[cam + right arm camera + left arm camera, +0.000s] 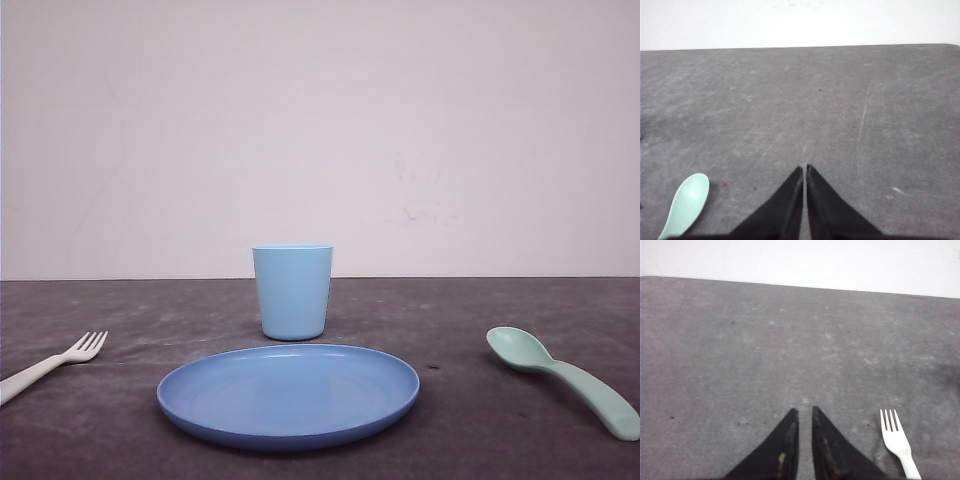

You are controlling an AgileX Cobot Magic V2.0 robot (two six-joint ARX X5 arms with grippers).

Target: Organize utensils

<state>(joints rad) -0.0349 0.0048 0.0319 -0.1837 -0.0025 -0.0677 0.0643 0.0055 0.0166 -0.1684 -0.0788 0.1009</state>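
Observation:
A small white fork (58, 361) lies on the dark grey table at the left, tines pointing toward the back. On the right lies a mint-green spoon (572, 380), bowl toward the back. In the left wrist view my left gripper (805, 411) hangs over bare table, its jaws nearly together with nothing between them, and the fork (896, 438) lies beside it, apart from the fingers. My right gripper (805, 167) is shut and empty over bare table. The spoon's bowl (688, 202) lies off to its side, not touching.
A round blue plate (290, 398) sits at the front centre of the table (480, 310). A light blue cup (292, 290) stands upright just behind it. A white wall closes off the back edge.

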